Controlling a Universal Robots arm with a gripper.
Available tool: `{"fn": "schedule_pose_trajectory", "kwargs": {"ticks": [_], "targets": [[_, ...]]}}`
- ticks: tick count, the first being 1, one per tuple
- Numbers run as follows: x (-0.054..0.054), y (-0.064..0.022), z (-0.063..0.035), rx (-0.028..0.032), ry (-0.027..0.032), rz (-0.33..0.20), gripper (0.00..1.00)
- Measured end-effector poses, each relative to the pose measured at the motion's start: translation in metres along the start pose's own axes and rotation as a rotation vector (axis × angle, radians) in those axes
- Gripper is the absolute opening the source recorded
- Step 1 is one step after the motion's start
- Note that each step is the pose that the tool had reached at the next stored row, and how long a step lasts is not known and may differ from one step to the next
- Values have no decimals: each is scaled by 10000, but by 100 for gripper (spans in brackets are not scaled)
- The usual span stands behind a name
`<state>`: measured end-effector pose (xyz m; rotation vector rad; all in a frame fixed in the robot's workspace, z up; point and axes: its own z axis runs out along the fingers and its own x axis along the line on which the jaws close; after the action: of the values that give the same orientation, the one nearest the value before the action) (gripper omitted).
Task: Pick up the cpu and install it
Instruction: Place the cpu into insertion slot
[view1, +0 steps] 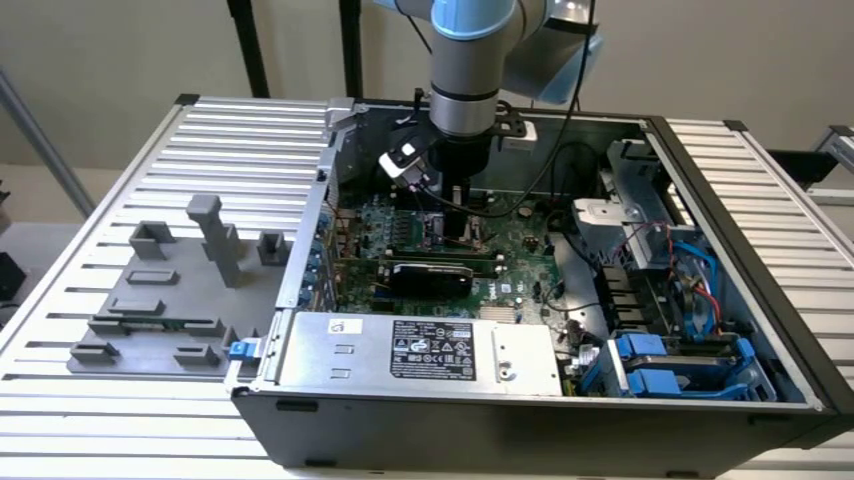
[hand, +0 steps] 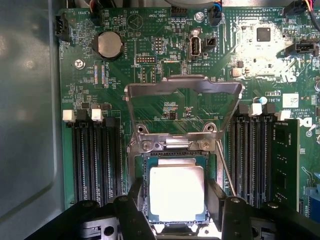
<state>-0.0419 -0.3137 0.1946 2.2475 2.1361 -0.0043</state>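
Over the black square socket (hand: 175, 156) on the green motherboard (hand: 165, 60), inside the open grey metal computer case (view1: 534, 420), we see the black two-fingered gripper (hand: 176, 207) pinching the small flat square cpu (hand: 177, 192), with its silvery-grey metal top, by two opposite edges. The cpu lies low within the socket. We cannot tell whether it is fully seated, since the fingers hide its sides. The hinged silver metal load plate (hand: 185, 87) stands raised, clear of the chip.

Risks, as we judge them:
- Tilt or rotation would bend socket pins.
- An off-square release would leave a corner riding the frame.
- Spreading fingers could strike the black memory slots (hand: 92, 160) just beside.
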Motion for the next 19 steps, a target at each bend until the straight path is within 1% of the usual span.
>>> {"fn": "schedule_pose_trajectory", "kwargs": {"ticks": [7, 14, 15, 16, 17, 19], "targets": [[-2, 2, -66, 0, 0, -5, 61], [-5, 4, -167, 0, 0, -7, 61], [-6, 5, -181, 0, 0, -7, 59], [-6, 5, -192, 0, 0, -7, 53], [-6, 5, -202, 0, 0, -7, 53], [-6, 6, -211, -1, 2, -7, 40]]}}
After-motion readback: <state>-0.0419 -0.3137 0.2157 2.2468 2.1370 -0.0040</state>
